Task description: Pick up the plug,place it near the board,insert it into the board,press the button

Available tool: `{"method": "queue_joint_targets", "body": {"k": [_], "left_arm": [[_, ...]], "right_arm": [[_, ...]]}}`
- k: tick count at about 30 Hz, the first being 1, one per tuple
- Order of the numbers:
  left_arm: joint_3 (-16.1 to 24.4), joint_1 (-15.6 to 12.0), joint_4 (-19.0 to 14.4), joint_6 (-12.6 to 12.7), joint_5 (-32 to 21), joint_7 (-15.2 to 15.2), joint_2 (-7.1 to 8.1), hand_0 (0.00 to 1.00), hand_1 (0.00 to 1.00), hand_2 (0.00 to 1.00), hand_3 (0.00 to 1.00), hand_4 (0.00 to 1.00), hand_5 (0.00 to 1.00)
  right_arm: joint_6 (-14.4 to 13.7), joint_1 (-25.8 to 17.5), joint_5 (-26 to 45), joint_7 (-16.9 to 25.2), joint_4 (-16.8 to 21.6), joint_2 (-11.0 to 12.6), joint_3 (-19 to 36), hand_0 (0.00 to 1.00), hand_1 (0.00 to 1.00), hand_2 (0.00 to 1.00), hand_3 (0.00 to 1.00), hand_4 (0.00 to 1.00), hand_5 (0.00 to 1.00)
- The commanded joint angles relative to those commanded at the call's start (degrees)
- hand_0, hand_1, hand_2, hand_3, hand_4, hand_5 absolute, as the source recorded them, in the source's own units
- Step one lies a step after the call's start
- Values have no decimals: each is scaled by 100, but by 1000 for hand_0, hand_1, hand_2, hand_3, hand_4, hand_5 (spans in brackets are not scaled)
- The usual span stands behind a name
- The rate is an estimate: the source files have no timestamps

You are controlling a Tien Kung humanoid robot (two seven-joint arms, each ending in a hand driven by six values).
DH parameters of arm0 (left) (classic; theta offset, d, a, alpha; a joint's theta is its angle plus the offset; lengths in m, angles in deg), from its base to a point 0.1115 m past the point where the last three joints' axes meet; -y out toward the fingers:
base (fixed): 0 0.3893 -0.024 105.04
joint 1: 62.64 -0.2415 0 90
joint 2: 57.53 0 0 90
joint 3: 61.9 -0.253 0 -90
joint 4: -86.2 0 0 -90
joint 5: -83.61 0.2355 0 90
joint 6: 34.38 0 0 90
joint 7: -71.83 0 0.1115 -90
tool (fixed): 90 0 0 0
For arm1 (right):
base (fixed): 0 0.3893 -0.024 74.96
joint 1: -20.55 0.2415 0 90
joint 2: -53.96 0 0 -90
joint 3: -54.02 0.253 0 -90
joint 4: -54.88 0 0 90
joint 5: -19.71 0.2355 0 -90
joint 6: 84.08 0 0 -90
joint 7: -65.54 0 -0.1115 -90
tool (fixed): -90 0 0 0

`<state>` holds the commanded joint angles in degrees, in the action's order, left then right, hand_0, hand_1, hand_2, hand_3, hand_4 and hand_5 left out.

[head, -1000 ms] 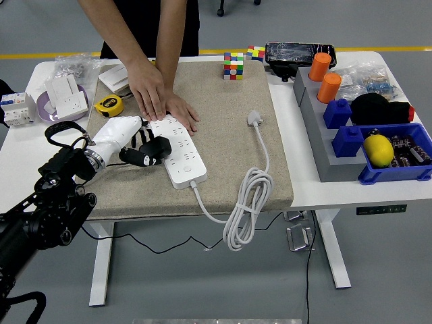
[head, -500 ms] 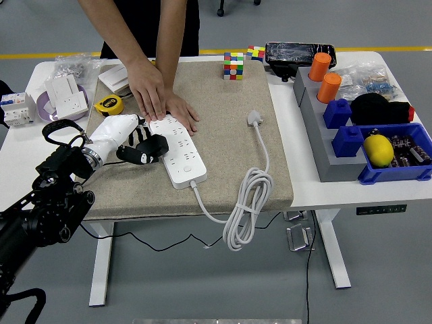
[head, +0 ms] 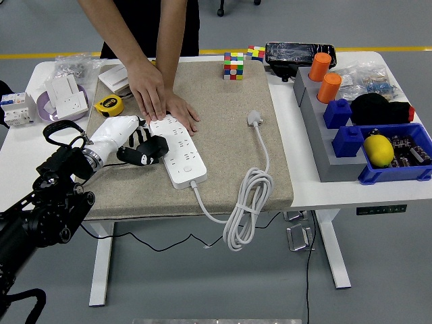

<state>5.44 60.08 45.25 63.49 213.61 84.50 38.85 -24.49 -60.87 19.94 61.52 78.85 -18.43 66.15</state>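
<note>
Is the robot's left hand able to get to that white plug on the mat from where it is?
Probably yes. The left hand sits at the power strip's left side; the plug lies beyond the strip on open mat. Reaching means crossing over the strip and the person's hands.

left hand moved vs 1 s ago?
Yes, slightly: the left hand has shifted up-picture and a touch left along the power strip, toward the yellow tape measure.

Bright, even light falls from overhead. Shadows are soft and short, pooling under the desk (head: 351,196). The focus is sharp throughout, with no blur and only faint glare on the floor (head: 378,23).
</note>
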Motion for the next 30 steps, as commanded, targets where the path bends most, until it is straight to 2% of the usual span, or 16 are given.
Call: {"method": "queue_joint_targets", "body": {"k": [29,30], "left_arm": [[-38,32,59,-76,0,11,-4,455,312,258,292,549,149],[-36,35,60,-96,0,13,-3,471,410,362,354,685,176]], "right_arm": [[0,17,38,15,-2,3,-7,820,794,754,760,998,998],[2,18,46,15,-4,1,-9,820,794,754,760,998,998]]}}
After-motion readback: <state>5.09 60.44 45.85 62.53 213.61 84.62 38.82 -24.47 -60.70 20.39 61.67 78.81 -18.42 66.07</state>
